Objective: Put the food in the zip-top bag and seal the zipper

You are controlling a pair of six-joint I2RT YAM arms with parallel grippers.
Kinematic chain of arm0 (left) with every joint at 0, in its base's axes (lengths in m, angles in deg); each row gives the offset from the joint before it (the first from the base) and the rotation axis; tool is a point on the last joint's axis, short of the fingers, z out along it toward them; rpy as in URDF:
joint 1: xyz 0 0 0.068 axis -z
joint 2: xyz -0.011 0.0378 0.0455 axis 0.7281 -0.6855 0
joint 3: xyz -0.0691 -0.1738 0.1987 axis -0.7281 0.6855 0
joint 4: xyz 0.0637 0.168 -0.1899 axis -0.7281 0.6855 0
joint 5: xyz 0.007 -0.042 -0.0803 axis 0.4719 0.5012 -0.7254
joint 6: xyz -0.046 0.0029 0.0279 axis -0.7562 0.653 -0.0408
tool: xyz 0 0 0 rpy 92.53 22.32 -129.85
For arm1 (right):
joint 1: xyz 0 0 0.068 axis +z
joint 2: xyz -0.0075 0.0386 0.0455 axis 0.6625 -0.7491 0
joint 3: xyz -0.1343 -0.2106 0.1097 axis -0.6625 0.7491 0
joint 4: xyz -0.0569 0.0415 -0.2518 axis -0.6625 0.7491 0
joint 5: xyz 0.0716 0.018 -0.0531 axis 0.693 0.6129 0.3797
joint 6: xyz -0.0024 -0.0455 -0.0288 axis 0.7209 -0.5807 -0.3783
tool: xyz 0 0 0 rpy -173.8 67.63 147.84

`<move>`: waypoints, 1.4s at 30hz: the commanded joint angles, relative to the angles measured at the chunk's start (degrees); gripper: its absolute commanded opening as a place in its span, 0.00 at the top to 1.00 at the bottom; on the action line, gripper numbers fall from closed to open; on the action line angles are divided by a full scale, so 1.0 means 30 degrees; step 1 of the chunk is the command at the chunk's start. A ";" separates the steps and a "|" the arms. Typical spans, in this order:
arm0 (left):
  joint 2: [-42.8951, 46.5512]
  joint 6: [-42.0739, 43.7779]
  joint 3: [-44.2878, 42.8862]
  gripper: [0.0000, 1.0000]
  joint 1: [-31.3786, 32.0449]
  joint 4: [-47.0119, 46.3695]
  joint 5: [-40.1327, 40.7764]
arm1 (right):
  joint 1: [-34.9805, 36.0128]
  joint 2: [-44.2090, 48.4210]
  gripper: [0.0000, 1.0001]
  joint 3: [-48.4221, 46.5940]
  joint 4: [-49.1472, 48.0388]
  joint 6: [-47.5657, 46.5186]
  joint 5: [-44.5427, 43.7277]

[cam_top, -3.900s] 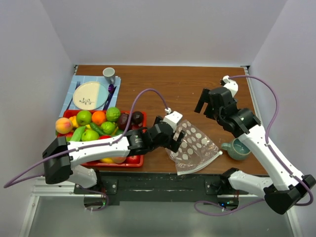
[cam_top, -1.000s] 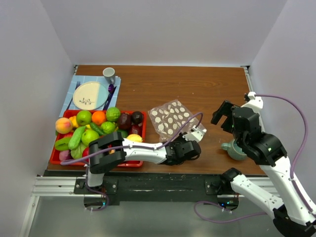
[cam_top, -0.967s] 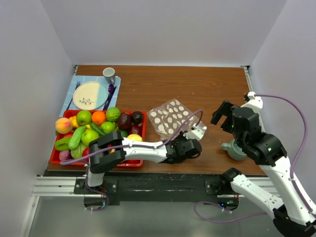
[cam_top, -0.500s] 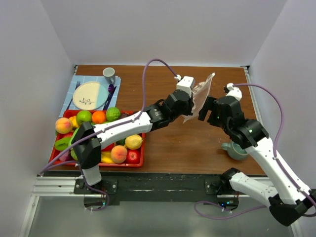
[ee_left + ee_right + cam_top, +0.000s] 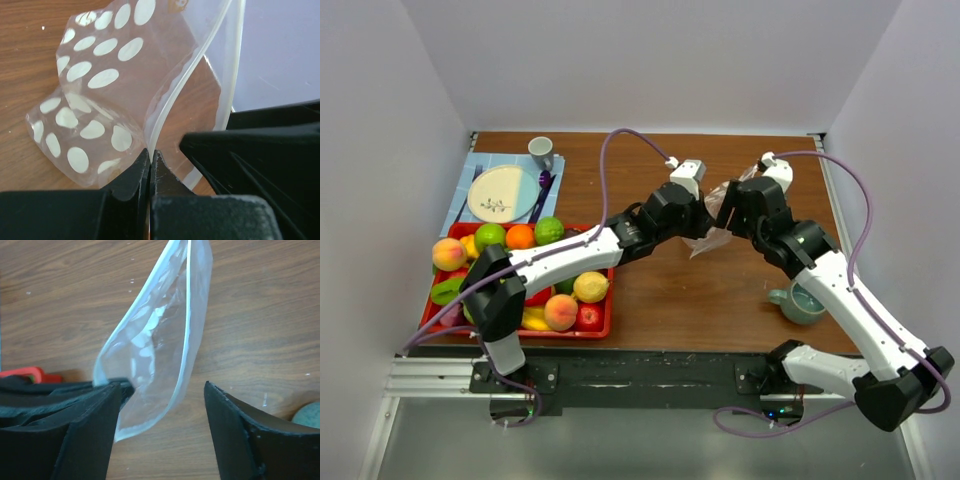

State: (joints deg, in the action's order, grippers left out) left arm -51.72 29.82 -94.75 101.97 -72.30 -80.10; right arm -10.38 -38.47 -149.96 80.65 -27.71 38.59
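The left gripper is pinching 1 lip of the zip-top bag right at the zipper, jaws pressed together on the plastic. It is holding the bag up to the right of and beyond the red tray. The food is lying in that tray, none of it bagged yet. The right gripper is standing with its 2 jaws apart, the bag's mouth hanging between them; whether either finger is touching plastic is hard to tell. The zipper is running lengthwise away from the right wrist. The right arm, farther from the tray, is sitting nearest the free lip for spreading the mouth.
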 commanded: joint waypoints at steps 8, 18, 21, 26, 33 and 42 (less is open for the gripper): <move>0.1723 -0.1243 -0.0263 1.00 -0.0426 -0.1055 0.0088 | -0.0877 -0.0785 0.73 -0.1495 0.0616 -0.1059 -0.1809; 0.1489 -0.2152 0.1227 1.00 -0.0954 -0.1288 0.0997 | -0.1211 -0.4909 1.00 -0.9228 0.4595 -0.3376 -0.2770; 0.1226 -0.2474 0.2195 1.00 -0.1012 -0.1641 0.0792 | 0.0111 -0.6349 1.00 -0.9557 0.4487 -0.3610 -0.2631; 0.0817 -0.2768 0.4012 1.00 -0.1129 -0.2519 0.0967 | 0.0908 -0.7672 1.00 -0.6316 0.2528 -0.3318 -0.1785; 0.0902 -0.2505 0.5682 0.86 -0.1188 -0.2404 0.2226 | 0.0908 -0.8084 1.00 -0.3757 -0.0316 -0.2849 -0.0524; 0.4151 -0.1333 0.7147 0.36 -0.1188 -0.1059 0.3338 | 0.0908 -0.7410 1.00 -0.2496 -0.2017 -0.2176 0.1089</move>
State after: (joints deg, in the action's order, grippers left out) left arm -47.13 23.90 -74.27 98.84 -75.65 -73.96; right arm -7.43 -63.73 -158.22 79.08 -35.82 39.51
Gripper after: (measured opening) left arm 0.628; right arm 0.012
